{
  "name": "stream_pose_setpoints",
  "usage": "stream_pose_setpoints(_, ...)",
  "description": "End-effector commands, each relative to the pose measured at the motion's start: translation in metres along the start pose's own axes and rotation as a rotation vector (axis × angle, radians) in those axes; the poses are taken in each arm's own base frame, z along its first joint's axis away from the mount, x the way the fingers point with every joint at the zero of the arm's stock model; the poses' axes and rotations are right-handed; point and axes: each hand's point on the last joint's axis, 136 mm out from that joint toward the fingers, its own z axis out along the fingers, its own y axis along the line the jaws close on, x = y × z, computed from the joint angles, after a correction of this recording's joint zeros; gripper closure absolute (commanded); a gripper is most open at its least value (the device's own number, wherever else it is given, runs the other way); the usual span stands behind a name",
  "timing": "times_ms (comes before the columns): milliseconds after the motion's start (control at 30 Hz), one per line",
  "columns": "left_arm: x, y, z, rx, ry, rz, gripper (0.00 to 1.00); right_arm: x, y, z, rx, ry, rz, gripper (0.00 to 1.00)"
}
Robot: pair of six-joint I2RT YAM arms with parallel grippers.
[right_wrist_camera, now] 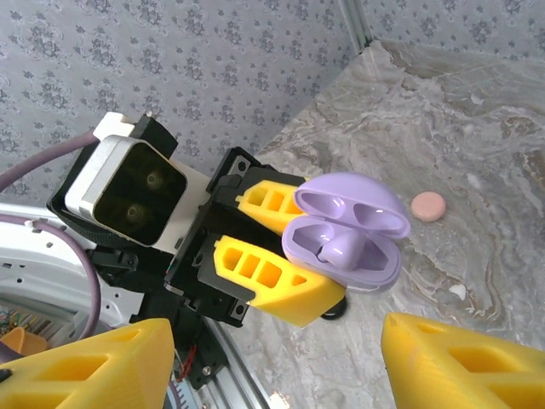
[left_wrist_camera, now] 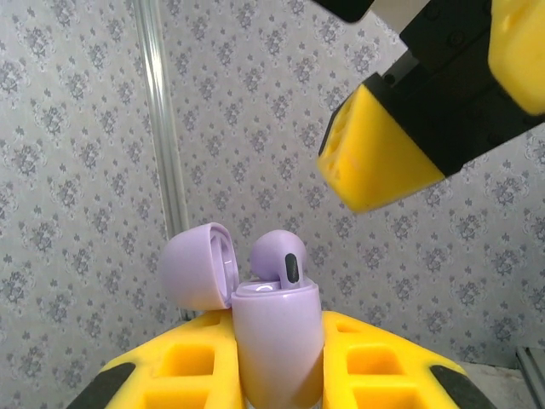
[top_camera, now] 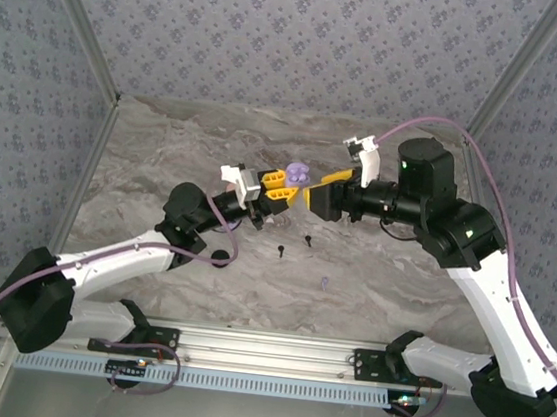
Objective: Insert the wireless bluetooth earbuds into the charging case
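Note:
My left gripper (top_camera: 279, 186) is shut on the lavender charging case (left_wrist_camera: 277, 341), holding it upright above the table between its yellow fingers (left_wrist_camera: 183, 366). The lid (left_wrist_camera: 197, 266) hangs open to the back. One lavender earbud (left_wrist_camera: 279, 256) sits in the case (right_wrist_camera: 349, 234), its stem down in a slot; the other slot looks empty. My right gripper (right_wrist_camera: 272, 375) hovers just right of the case (top_camera: 297, 173), open, with nothing between its fingers (right_wrist_camera: 460, 358). Two black earbuds (top_camera: 282, 248) (top_camera: 308, 239) and a small lavender one (top_camera: 323, 282) lie on the marble table below.
A pink round disc (right_wrist_camera: 427, 205) lies on the marble table (right_wrist_camera: 477, 128) beyond the case. A dark round object (top_camera: 221, 255) sits by the left arm's elbow. Patterned walls enclose the table on three sides, and a metal rail (top_camera: 263, 348) runs along the near edge.

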Motion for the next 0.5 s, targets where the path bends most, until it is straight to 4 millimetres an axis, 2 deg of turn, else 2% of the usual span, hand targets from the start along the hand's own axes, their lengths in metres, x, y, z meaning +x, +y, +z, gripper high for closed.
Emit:
stream_pose_setpoints(0, -0.024, -0.006, 0.007, 0.037, -0.075, 0.046, 1.0, -0.001, 0.009, 0.004, -0.043, 0.019, 0.022, 0.33)
stream_pose_setpoints(233, -0.022, -0.005, 0.009, 0.038, -0.07, 0.036, 1.0, -0.003, 0.011, 0.014, -0.053, 0.032, 0.009, 0.34)
stream_pose_setpoints(467, -0.02, -0.004, 0.01, 0.036, -0.065, 0.03, 1.0, -0.001, 0.003, 0.019, -0.022, 0.045, 0.009, 0.34)
